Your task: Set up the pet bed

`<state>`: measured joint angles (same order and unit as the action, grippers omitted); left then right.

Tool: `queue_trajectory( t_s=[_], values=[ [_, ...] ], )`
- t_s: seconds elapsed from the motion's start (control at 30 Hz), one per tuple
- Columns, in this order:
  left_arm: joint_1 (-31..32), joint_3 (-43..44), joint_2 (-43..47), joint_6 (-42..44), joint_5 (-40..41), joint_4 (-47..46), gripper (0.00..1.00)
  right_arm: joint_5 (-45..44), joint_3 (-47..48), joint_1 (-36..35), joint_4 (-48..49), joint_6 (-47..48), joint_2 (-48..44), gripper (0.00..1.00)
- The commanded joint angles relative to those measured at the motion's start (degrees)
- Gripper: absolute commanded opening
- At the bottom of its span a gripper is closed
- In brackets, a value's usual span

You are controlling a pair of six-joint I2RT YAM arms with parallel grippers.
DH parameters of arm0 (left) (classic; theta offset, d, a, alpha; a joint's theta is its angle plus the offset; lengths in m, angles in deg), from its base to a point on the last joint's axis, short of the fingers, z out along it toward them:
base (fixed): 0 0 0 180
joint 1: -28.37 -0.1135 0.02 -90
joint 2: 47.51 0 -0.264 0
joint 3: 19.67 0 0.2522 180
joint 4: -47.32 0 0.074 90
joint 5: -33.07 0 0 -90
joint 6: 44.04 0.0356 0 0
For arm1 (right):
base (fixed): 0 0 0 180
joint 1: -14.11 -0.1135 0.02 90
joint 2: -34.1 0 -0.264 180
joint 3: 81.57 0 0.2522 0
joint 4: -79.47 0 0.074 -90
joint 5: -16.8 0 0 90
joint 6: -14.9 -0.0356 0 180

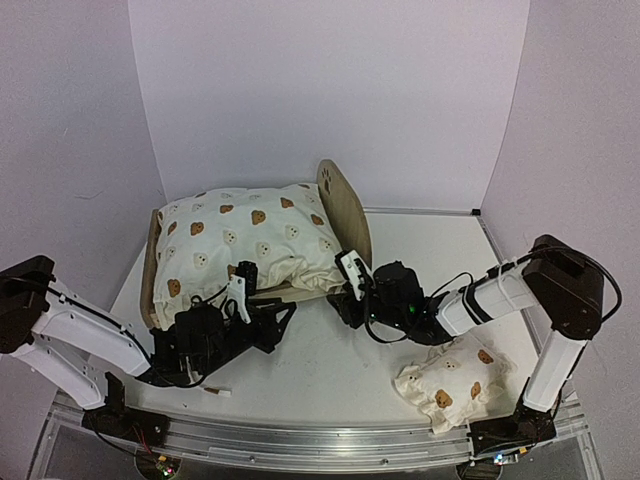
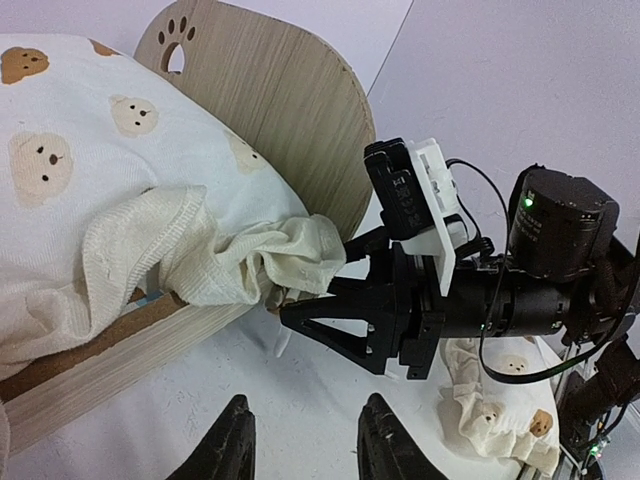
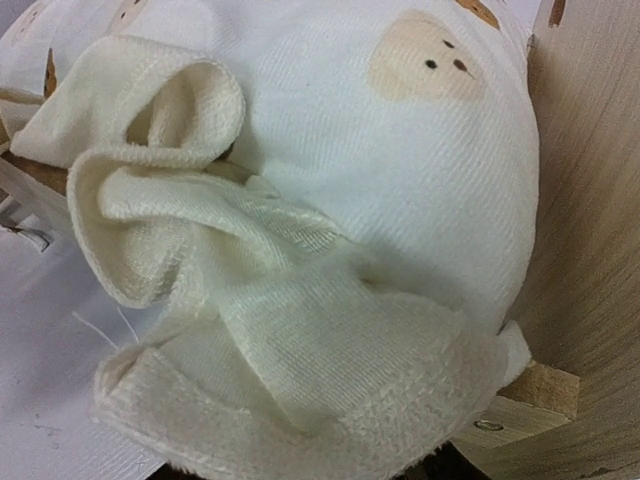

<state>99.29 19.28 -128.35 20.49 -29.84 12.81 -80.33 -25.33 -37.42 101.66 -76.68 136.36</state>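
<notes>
The pet bed's light-wood headboard with the paw cutout stands at the centre, and it also shows in the left wrist view. The large cream bear-print cushion lies on the frame and hides the striped base. My right gripper is at the cushion's near right corner, its jaws closing on the bunched ruffle. That ruffle fills the right wrist view and hides the fingers. My left gripper is open and empty over the table, just in front of the bed's side rail.
The small cream bear-print pillow lies crumpled on the table at the near right, beside the right arm's base. White walls close in the back and both sides. The two grippers are close together in front of the bed.
</notes>
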Motion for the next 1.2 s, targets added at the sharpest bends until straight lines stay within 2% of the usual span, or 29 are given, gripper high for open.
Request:
queue_trajectory(
  t_s=[0.0,0.07,0.17,0.3,0.33,0.43,0.5,0.6,0.67,0.7,0.77,0.9,0.97,1.07,1.17],
  values=[
    [-0.02,-0.87,2.84,0.37,0.04,-1.57,0.36,-0.32,0.13,-0.05,7.08,3.38,1.37,0.47],
    [0.00,-1.10,2.96,0.70,-0.02,-1.56,0.36,-0.17,0.47,-0.06,8.26,5.11,1.88,0.40],
    [-0.03,-1.23,2.90,1.14,-0.60,-1.57,0.37,1.65,1.32,0.03,8.78,8.05,2.30,0.22],
    [-0.05,-0.34,1.26,3.83,-2.46,-1.61,0.44,6.31,0.42,0.48,9.03,13.24,1.26,0.02],
    [0.00,0.28,0.38,6.52,-3.61,-1.66,0.46,8.45,-0.16,0.94,8.99,14.73,0.87,0.00],
    [-0.13,2.74,-3.04,13.53,-7.02,-1.67,0.50,20.75,-1.49,4.99,8.30,17.66,-0.70,0.00],
    [-0.58,4.30,-5.46,19.39,-9.40,-1.82,0.49,34.03,-0.74,8.49,5.41,18.86,-1.40,0.00],
    [-2.95,6.76,-9.56,31.20,-17.88,-2.62,0.40,45.59,4.32,11.10,-7.15,24.77,-0.34,0.00],
    [-4.93,7.86,-12.10,38.07,-21.57,-3.75,0.29,50.41,7.12,12.30,-11.85,27.09,1.03,0.00],
    [-6.54,8.54,-13.56,40.43,-24.07,-4.45,0.27,52.75,8.11,12.99,-13.27,27.76,1.62,0.00],
    [-8.96,10.66,-16.67,44.31,-26.71,-4.72,0.27,55.66,10.12,13.85,-15.49,28.57,2.72,0.00],
    [-11.48,15.89,-22.17,51.91,-29.27,-4.75,0.38,57.20,13.03,14.12,-20.54,31.32,3.41,0.00],
    [-12.48,17.75,-24.13,53.71,-29.95,-4.74,0.40,57.21,13.85,14.17,-21.94,32.22,3.75,0.00],
    [-13.91,19.47,-25.75,56.28,-30.87,-4.55,0.39,57.53,14.13,14.41,-22.61,32.75,3.76,0.00],
    [-14.92,20.62,-26.28,57.55,-33.41,-3.61,0.35,57.80,14.24,14.52,-22.92,32.87,3.80,0.00]
  ],
)
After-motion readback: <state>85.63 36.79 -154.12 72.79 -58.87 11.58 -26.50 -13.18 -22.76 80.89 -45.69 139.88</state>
